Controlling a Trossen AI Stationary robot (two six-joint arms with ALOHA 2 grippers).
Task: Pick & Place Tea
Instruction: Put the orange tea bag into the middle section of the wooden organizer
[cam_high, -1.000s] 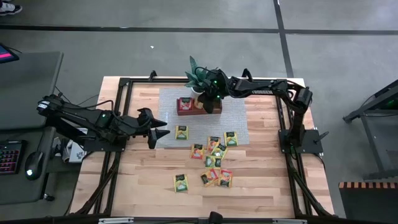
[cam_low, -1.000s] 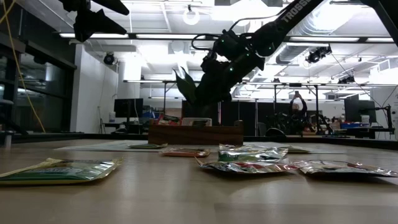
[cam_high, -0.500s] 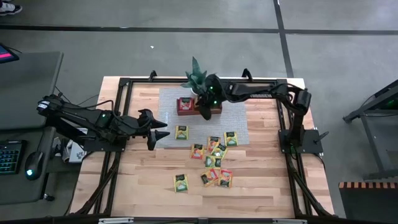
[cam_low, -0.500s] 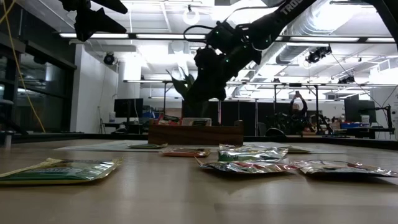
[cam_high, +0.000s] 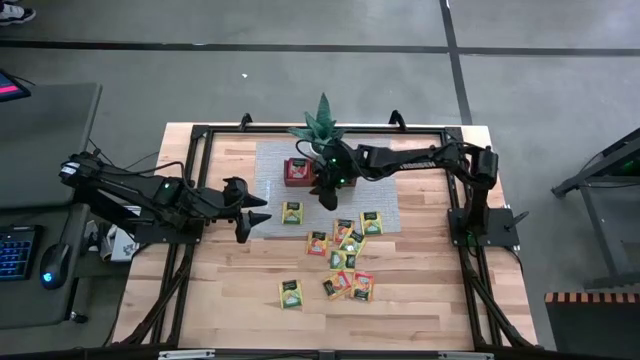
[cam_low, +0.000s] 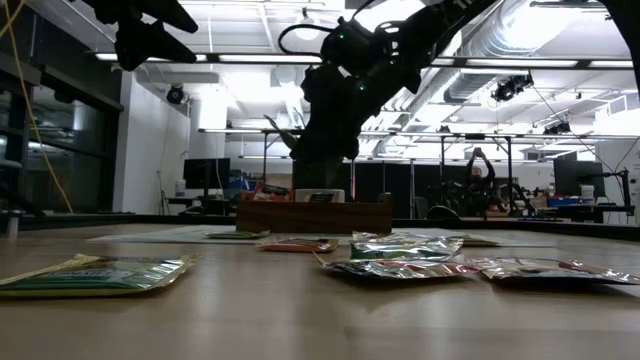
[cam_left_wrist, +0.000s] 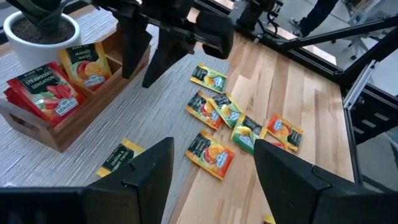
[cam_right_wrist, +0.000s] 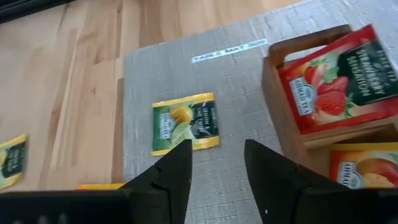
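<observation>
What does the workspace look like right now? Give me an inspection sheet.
Surface: wooden table, grey mat at the back.
Job's things: tea packets loose on mat and wood; red and orange packets standing in the wooden tray.
Clutter: potted plant at the tray.
Tools: right tool open, empty, over the mat by the tray; left tool open, empty, at the mat's left edge.
Cables: black arm cables along the frame at the table's sides.
Surroundings: keyboard and mouse on the side desk.

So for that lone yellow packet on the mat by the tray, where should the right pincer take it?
The yellow packet lies flat on the grey mat, clear of the tray. Probably best from straight above, the open right pincer closing across two opposite edges.
</observation>
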